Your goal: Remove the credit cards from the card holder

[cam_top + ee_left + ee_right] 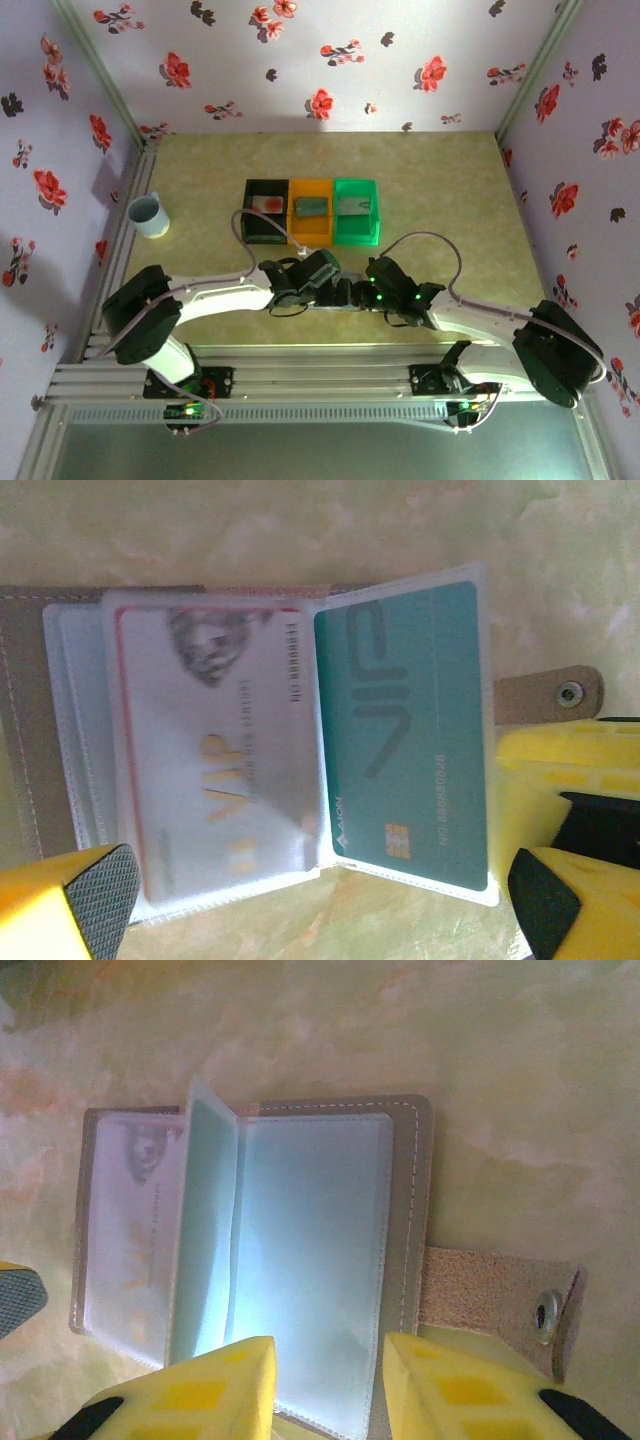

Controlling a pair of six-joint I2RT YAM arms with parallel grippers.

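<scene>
Across the table (pixel 200 170), the bins (pixel 310 238) sit mid-frame, with a cup (pixel 147 215) at far left. Below them the card holder (pixel 410 1190) lies open, a white card (pixel 210 750) and a teal card (pixel 405 730) in its sleeves. The left gripper (pixel 320 910) spreads its jaws wide around the sleeves, gripping nothing; the right gripper (pixel 330 1390) has its jaws parted over the holder's edge.

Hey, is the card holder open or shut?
Open. The card holder has its clear sleeves fanned apart, its snap strap loose beside it, a teal card and a white VIP card in sleeves.
</scene>
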